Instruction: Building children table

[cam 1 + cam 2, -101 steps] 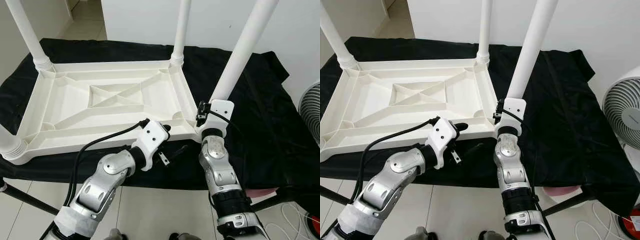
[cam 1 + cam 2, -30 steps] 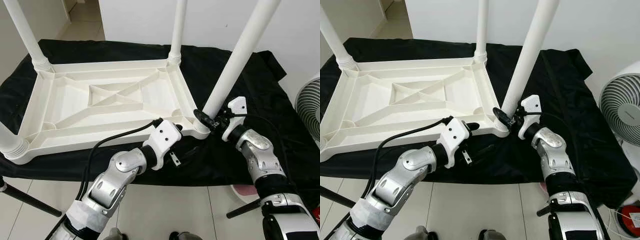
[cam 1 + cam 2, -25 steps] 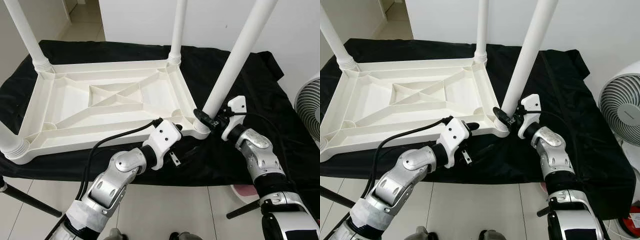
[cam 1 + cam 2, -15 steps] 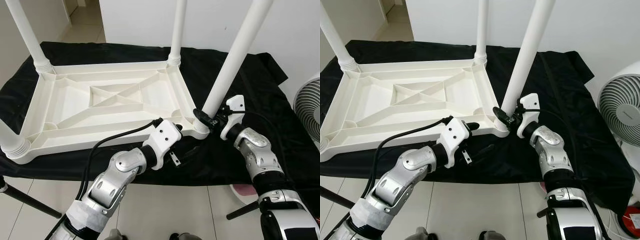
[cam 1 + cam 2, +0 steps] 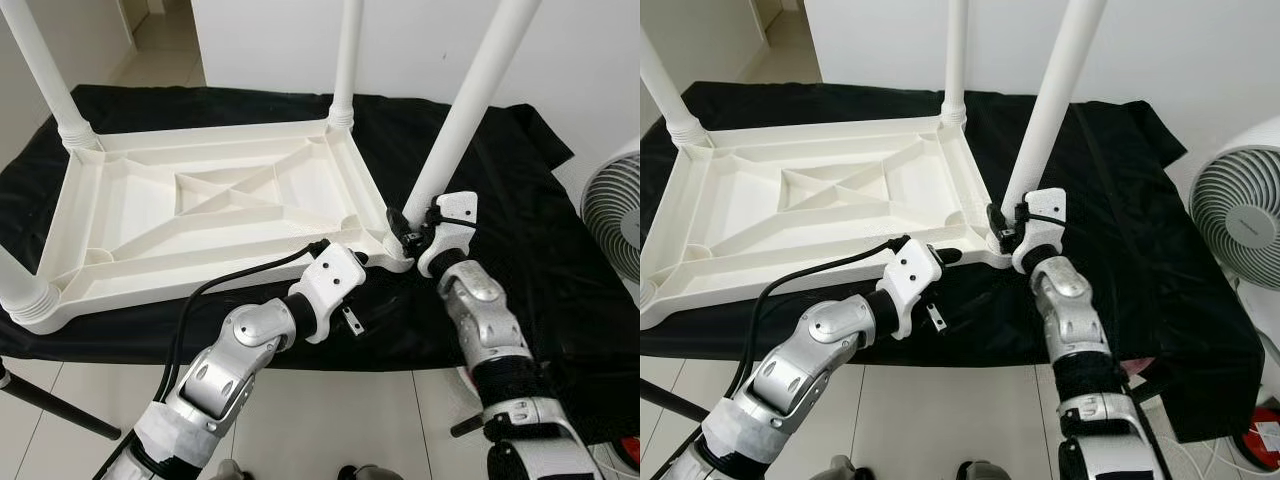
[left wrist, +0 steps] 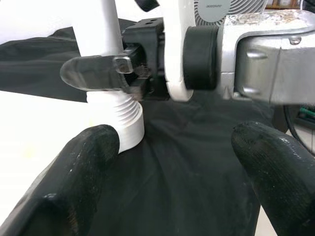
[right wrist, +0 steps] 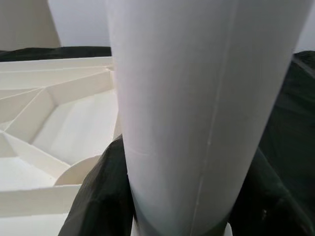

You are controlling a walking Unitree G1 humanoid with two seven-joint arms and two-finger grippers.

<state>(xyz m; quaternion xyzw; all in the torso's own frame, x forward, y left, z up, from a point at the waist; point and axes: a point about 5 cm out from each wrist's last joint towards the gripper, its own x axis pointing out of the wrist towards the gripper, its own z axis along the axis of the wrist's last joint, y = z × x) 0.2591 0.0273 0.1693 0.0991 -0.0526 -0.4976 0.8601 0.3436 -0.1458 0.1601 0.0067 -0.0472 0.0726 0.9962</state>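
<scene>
Four legs up; right gripper (image 5: 408,228) clamped on near-right leg (image 5: 1045,110) base, forearm swung inward vs 1 s ago, prob. screwing. Left gripper (image 5: 938,262) open, empty.

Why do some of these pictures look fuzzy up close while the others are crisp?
Both eye views are evenly lit and sharp across the tabletop. In the left wrist view the left hand's fingers are close to the lens and soft. In the right wrist view the leg is so near that it looks pale and almost featureless.

Head stereo looks down, wrist cameras close, perhaps sharing table leg (image 7: 197,98)
</scene>
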